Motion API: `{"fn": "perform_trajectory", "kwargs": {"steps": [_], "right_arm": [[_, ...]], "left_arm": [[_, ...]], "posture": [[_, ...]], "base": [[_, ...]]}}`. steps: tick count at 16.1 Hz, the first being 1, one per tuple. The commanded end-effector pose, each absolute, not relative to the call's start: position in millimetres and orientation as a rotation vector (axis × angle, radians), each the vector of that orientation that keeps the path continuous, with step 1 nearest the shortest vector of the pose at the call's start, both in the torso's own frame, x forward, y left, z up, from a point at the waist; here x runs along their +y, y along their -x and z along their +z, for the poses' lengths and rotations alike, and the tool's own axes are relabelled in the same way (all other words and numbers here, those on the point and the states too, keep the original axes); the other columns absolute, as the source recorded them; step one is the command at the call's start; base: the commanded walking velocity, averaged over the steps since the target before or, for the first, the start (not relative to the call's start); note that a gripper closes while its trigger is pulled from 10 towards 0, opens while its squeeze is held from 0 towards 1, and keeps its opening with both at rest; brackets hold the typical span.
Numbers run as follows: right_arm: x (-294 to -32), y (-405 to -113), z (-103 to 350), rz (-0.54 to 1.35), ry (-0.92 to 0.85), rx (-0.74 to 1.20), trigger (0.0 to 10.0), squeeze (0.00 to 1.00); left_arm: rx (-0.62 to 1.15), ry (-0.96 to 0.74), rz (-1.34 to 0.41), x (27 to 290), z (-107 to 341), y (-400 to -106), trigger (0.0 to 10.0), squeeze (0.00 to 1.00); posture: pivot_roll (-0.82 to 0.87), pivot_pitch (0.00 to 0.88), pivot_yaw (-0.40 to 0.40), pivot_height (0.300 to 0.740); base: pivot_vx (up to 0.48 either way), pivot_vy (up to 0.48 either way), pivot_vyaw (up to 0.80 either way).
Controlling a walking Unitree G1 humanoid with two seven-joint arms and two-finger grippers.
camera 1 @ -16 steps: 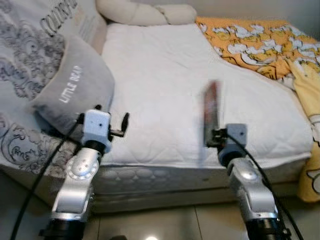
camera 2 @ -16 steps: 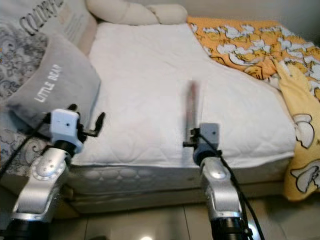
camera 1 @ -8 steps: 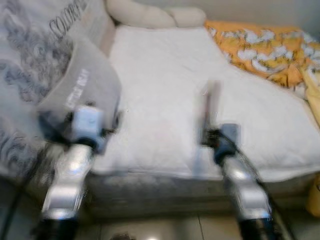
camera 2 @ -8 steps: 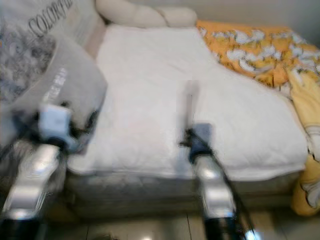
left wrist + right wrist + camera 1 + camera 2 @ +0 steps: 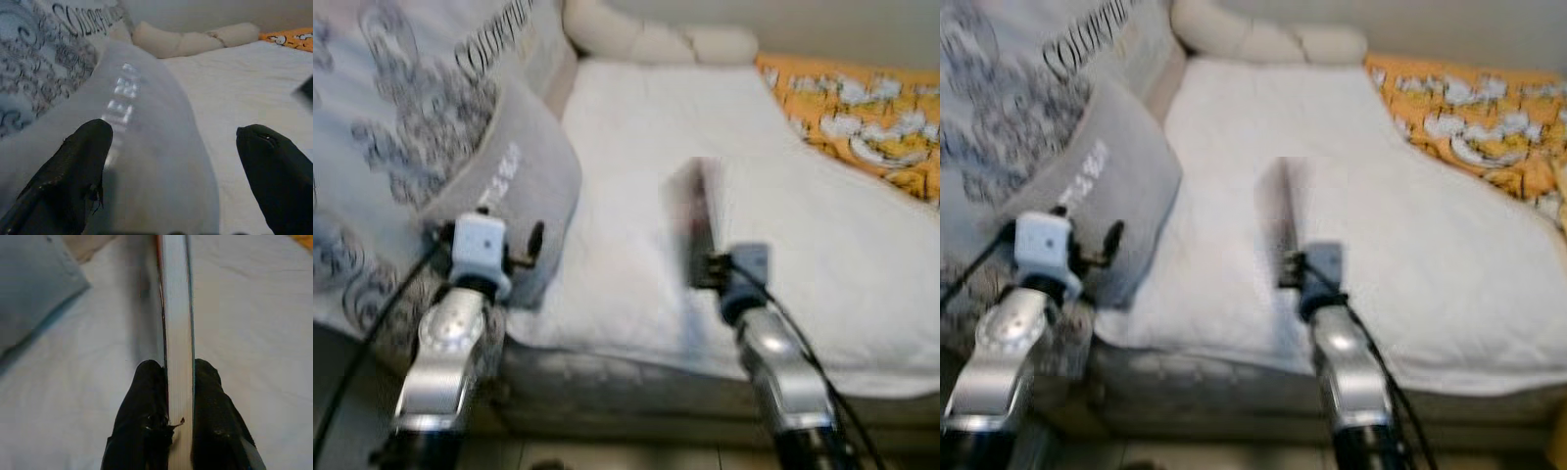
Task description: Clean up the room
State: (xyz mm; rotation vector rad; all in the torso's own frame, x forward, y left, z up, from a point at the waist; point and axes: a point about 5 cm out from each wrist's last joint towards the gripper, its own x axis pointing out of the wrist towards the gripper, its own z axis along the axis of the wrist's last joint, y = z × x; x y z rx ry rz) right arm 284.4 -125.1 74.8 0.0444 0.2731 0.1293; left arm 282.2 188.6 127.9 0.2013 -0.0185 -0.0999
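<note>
The right gripper is clamping a thin book by its lower edge, its two black fingers pressing the covers from either side so the book is standing upright, page edge facing the wrist camera. Holding it edge-on this way is probably keeping it from flopping open while it is being carried. The book is rising above the gripper and hanging over the white mattress pad of the bed, which is lying just ahead and below. The left gripper is spread wide and empty, pointing at the grey cushion directly in front of its fingertips, likely lined up as the next thing to tidy. Beyond both grippers a cream bolster is lying at the head of the bed, with an orange patterned quilt bunched off to the right gripper's far side
</note>
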Motion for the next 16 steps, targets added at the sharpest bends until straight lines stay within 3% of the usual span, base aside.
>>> {"fn": "perform_trajectory", "kwargs": {"steps": [1, 6, 9, 16], "right_arm": [[-141.2, -288.4, 85.0, 0.076, -0.031, 0.218, 10.0, 0.0], [-139.4, -288.0, 83.9, 0.082, -0.029, 0.223, 10.0, 0.0], [-137.0, -288.2, 84.4, 0.099, -0.029, 0.22, 10.0, 0.0], [-136.1, -294.7, 89.2, 0.125, -0.063, 0.212, 10.0, 0.0]], "left_arm": [[-0.039, -0.202, -0.141, 176.8, 132.1, -284.6, 10.0, 0.35], [-0.03, -0.202, -0.143, 178.2, 131.2, -284.8, 10.0, 0.36], [-0.029, -0.203, -0.141, 178.7, 131.5, -285.3, 10.0, 0.36], [-0.031, -0.211, -0.17, 177.3, 133.6, -288.4, 10.0, 0.35]], "posture": [[-0.04, 0.0, -0.04, 0.74], [-0.04, 0.0, -0.036, 0.74], [-0.03, 0.0, -0.036, 0.74], [-0.04, 0.0, -0.027, 0.74]], "base": [[0.304, 0.0, 0.0], [0.303, 0.0, 0.0], [0.303, 0.0, 0.77], [0.212, 0.0, 0.0]]}}
